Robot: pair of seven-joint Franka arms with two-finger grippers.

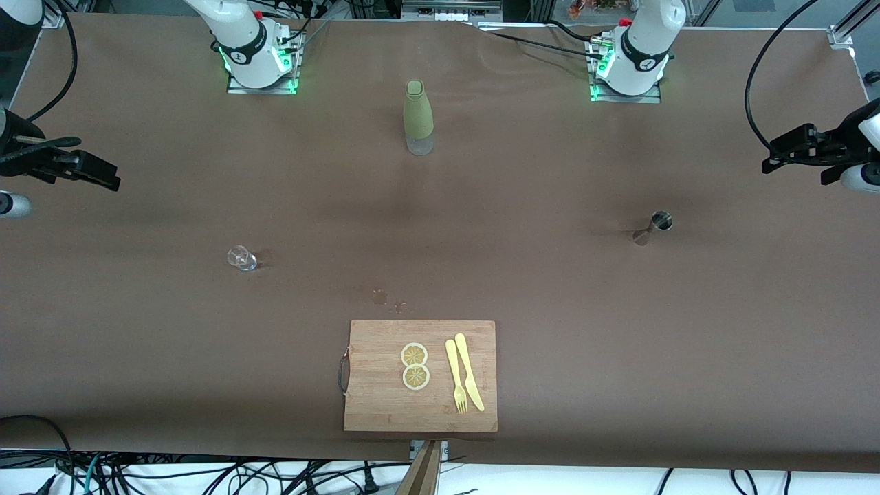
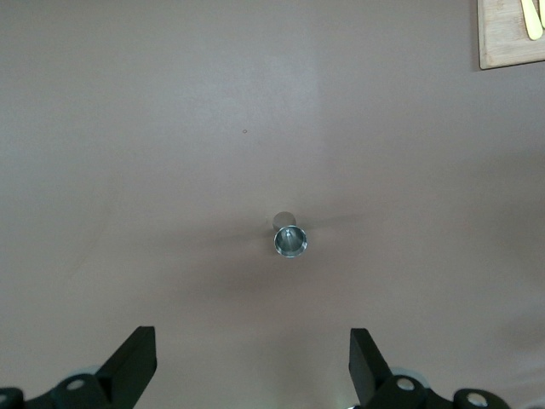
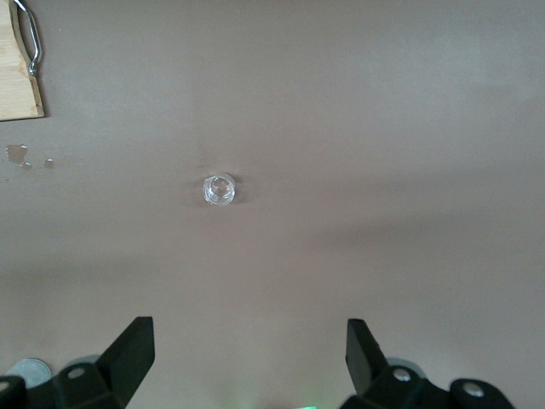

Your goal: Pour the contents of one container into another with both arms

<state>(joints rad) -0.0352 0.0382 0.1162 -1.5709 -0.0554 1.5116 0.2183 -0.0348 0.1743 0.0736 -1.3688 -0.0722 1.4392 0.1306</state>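
**A:** Nothing is in hand yet. The left gripper [image 1: 773, 165] hangs over the table at the left arm's end with its black claws spread wide and empty; the right gripper [image 1: 103, 180] hangs over the table at the right arm's end, also wide and empty.

**B:** Take the rectangular bamboo cutting board [image 1: 385, 405] as the landmark. Where are the containers?

**A:** The small steel double-cone jigger [image 1: 653, 229] stands upright, farther from the front camera than the board and well off toward the left arm's end. The little clear shot glass [image 1: 241, 258] is also farther than the board, toward the right arm's end. The tall bottle in an olive-green sleeve [image 1: 418, 117] stands farther again, roughly in line with the board.

**B:** And on the board?

**A:** Two lemon slices [image 1: 415, 366] beside a yellow plastic fork and knife [image 1: 464, 375]. A few wet spots [image 1: 385, 298] mark the cloth just off the board's farther edge.

**B:** So which step is this?

**A:** I'd call it the opening approach. Each wrist view has a vessel framed between its claws: the jigger in the left, the glass in the right.

**B:** What does the next move need?

**A:** Probably each arm descending straight onto its vessel. Both are small and tip easily, so the claws should straddle them squarely before closing.
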